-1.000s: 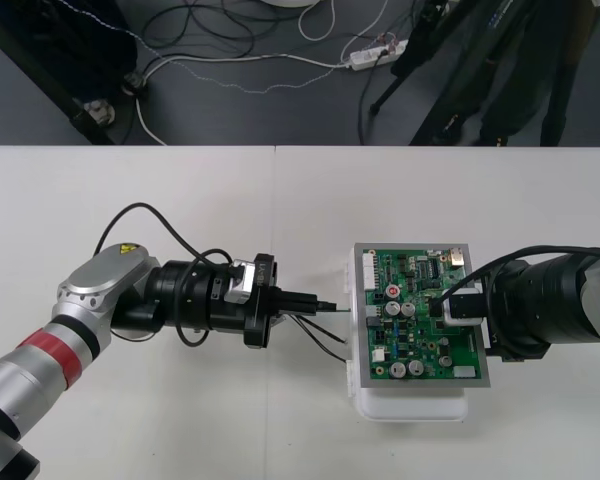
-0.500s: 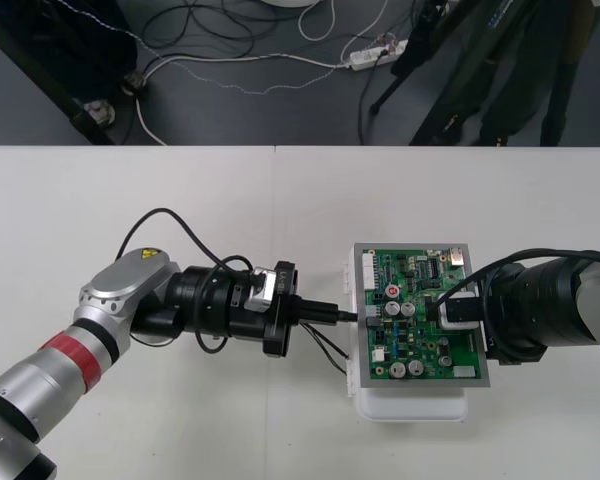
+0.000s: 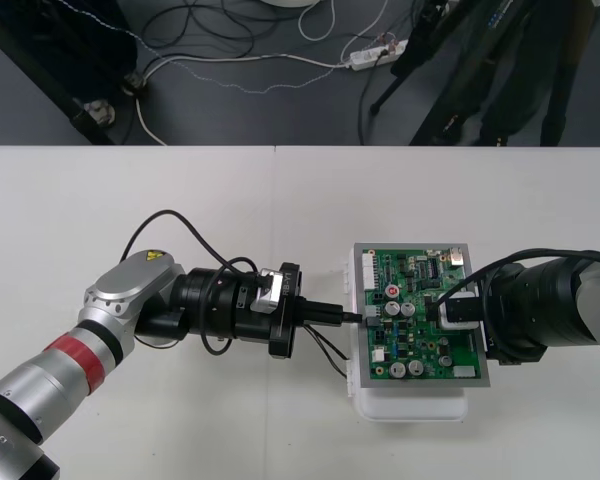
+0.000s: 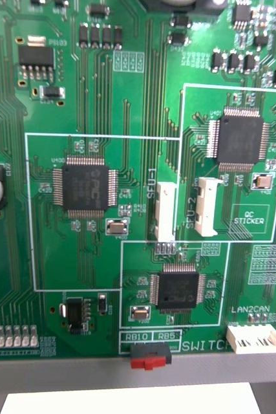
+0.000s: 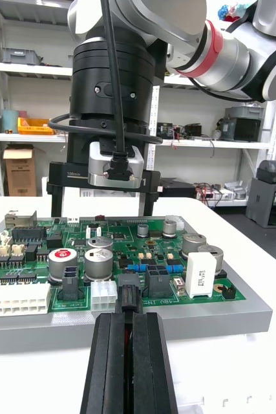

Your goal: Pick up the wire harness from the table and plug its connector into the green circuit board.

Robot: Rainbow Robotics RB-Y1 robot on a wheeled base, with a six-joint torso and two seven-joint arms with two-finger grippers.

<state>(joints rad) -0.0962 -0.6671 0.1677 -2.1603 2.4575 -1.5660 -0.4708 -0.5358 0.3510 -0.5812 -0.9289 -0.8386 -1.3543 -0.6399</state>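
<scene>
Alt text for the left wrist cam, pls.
The left claw, shut on the harness's black plug, holds it at the near edge of the green circuit board; whether the plug is seated cannot be told. Across the board, the right claw stands upright with its fingers wide apart over the far edge.

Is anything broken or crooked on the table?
Nothing stands out. The green circuit board lies flat and square on its white base. The left pincer is shut on the small black plug at the board's edge, with the thin wires trailing behind. The right pincer stands open over the board's opposite side.
</scene>
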